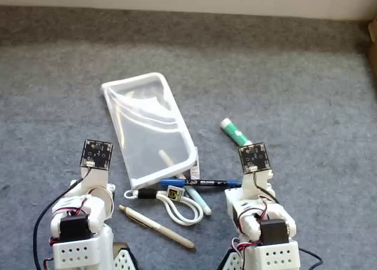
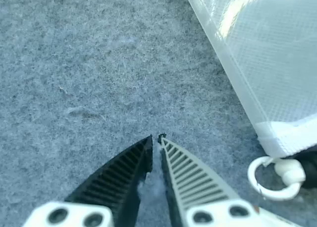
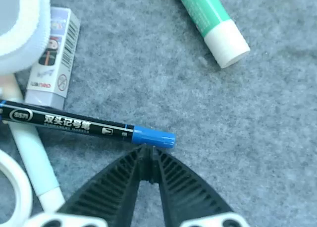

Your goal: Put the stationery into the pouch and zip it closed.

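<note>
Two arms sit at the near edge of the grey felt bench (image 1: 294, 75). The pouch (image 1: 147, 125) lies flat between them and a little farther out. It is translucent white with its long side slanted, and a pale stick-shaped thing (image 1: 166, 158) shows through its near end.

Your left gripper (image 2: 155, 139) hangs over bare felt just beside the pouch's long edge. Its fingers are pressed together on nothing, with only a hairline gap at the tips. A white ring (image 2: 267, 180) lies at the pouch's near corner, close to that gripper but apart from it.

Your right gripper (image 3: 150, 150) has its fingers clenched and empty. The tips sit right against the blue cap of the marker (image 3: 84, 124); you cannot tell whether they touch it.

The marker lies crosswise just below the pouch's near end. It crosses over a pale blue pen (image 3: 29, 152), and the eraser (image 3: 52, 58) rests beside the pouch's corner. A green glue stick (image 3: 213, 19) lies on the right arm's side, apart from the marker. Nearer to you, a looped white cord (image 1: 179, 210) lies against the pale blue pen, and a cream pen (image 1: 156, 226) lies slanted on the felt between the two arm bases.
</note>
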Controlling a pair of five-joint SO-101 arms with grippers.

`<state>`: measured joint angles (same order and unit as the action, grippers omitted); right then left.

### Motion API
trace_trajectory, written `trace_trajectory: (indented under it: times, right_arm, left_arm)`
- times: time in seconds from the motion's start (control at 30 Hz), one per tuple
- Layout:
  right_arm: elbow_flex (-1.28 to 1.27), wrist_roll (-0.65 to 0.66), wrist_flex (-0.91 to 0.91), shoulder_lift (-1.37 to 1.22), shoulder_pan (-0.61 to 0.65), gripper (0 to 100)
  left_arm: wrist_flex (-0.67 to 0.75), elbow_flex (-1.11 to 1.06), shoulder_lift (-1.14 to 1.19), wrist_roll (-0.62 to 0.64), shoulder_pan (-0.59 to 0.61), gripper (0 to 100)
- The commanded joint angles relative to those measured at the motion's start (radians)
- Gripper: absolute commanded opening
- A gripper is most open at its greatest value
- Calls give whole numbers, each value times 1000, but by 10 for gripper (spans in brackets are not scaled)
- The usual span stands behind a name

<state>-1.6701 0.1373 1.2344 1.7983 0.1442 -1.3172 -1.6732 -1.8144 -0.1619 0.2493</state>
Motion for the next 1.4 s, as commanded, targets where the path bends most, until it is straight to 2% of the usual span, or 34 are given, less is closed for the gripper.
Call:
trace_trajectory:
  times: [0.0, 0.73, 1.1, 1.23, 1.37]
  right_arm:
    - [-140, 3, 5, 13, -10, 4]
    - [-140, 3, 5, 13, -5, 4]
    - [-64, 3, -16, 13, -27, 4]
    - [41, 9, -56, 13, -76, 5]
    - [133, 157, -77, 13, -76, 5]
  left_arm:
    - [-6, -24, -7, 9, 16, 50]
    - [-6, -24, -7, 6, 7, 50]
    - [-11, 137, -8, 6, 16, 50]
    - [-3, 171, -8, 5, 91, 50]
    - [-3, 177, -8, 6, 217, 50]
